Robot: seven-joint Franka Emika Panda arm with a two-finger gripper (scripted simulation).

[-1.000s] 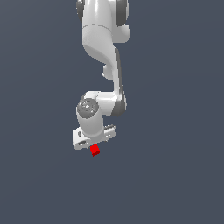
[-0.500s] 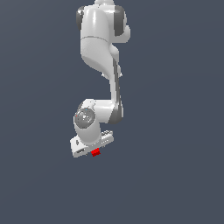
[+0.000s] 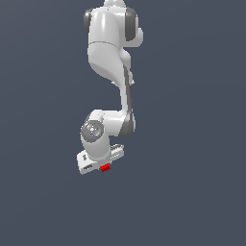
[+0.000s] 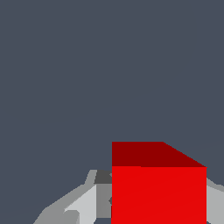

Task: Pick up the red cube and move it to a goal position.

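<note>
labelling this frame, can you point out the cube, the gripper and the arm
cube (image 3: 105, 167): exterior view, its red front face
gripper (image 3: 102, 165): exterior view, between the fingertips, at the cube
arm (image 3: 109, 45): exterior view, white upper link

A plain, flat dark grey-blue ground (image 3: 192, 144) fills both views, with no visible edge.

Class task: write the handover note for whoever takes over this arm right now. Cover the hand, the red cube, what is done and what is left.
Hand: shut on the red cube; the wrist view shows the cube between the fingers.
Cube: held at the hand's underside, below the wrist, with only plain grey background around it.
Done: the pick-up.
Left: carry the cube to the goal. No goal marker shows in either view, so confirm its position first.
</note>
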